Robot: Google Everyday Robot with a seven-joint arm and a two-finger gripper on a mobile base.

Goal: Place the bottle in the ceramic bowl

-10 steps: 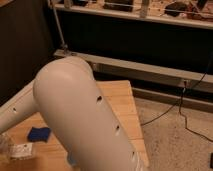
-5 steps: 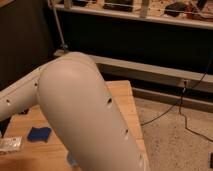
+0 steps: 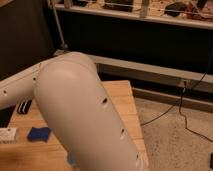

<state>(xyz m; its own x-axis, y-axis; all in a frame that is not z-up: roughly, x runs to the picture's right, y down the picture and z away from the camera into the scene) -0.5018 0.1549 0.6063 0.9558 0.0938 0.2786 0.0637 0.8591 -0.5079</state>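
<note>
White grey-printed bottle (image 3: 7, 134), probably, left edge; pincer off-frame left.

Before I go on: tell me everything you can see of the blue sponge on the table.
The sponge is a flat, dark blue, roughly rectangular pad, soft-looking. It lies flat on the wooden table, towards the left. Only the table touches it as far as shows. The white arm looms just to its right and may hide that end. A white object hangs in the air to its left, at the picture's edge. The pincer is not in view.
</note>
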